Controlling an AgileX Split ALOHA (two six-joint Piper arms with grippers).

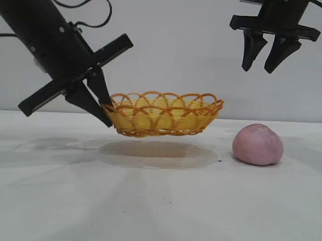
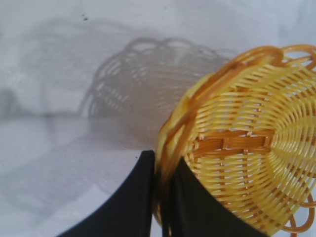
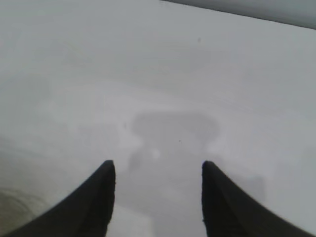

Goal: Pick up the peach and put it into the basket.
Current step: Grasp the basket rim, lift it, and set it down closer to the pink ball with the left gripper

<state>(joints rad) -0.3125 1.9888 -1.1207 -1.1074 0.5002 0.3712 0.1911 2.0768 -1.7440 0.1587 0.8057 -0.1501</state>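
White tabletop [image 1: 157,206], matte and faintly smudged, fills the foreground, and an oval shadow on it shows the basket [image 1: 164,116] is held clear of the surface. Coming in from ten o'clock, the left gripper [image 1: 100,104] has its black tapered fingers [image 2: 131,202] pinched together on the basket's scalloped rim at the nine o'clock edge; the left wrist view shows one finger outside the wall and one inside. Woven of yellow-orange strands with open loops along the top, the shallow basket hangs nearly level. Resting on the table at about three o'clock of the basket, only slightly apart from it, the peach [image 1: 258,144] is a dusty pink, matte dome, untouched. High at one o'clock, above the peach, the right gripper [image 1: 269,58] hangs with its fingers spread and empty, pointing down at bare table.
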